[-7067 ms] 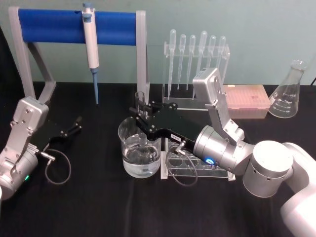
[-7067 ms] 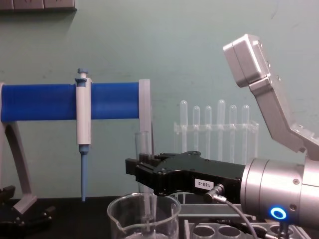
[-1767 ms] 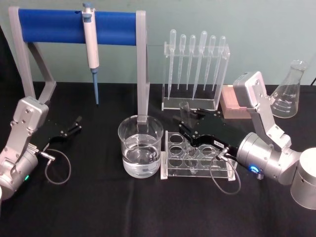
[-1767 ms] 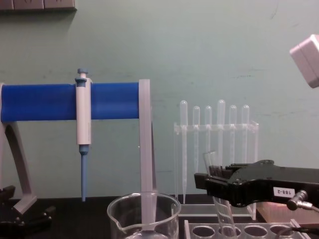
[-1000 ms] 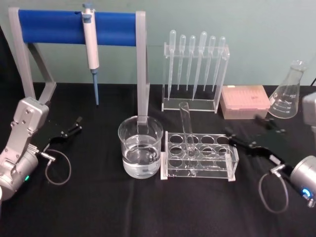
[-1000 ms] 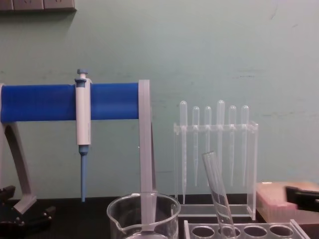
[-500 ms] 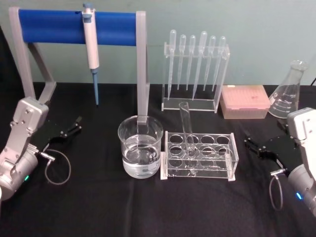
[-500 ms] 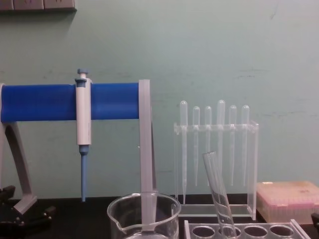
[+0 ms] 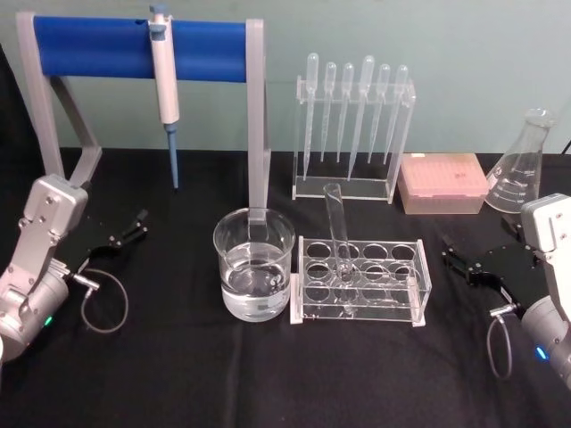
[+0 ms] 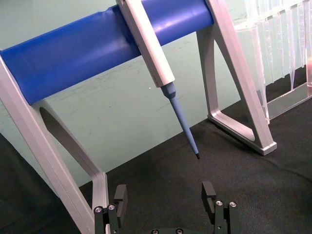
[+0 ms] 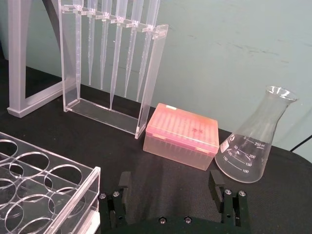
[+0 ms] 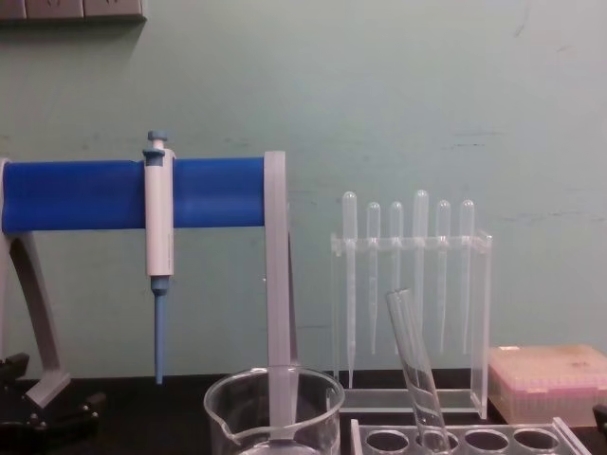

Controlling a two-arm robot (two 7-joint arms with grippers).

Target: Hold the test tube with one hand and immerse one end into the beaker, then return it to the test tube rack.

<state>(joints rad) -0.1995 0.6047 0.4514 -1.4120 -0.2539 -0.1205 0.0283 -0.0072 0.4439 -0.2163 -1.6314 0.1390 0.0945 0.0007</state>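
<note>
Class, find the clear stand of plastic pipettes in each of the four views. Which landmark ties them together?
Head view: pipette stand at the back, behind the tube rack.
Chest view: right of centre, behind the leaning test tube.
Left wrist view: beyond the grey leg, cut by the edge.
Right wrist view: next to the pink tip box, at.
Shared landmark: the blue-bar frame's grey leg, beside the stand in all four.
</note>
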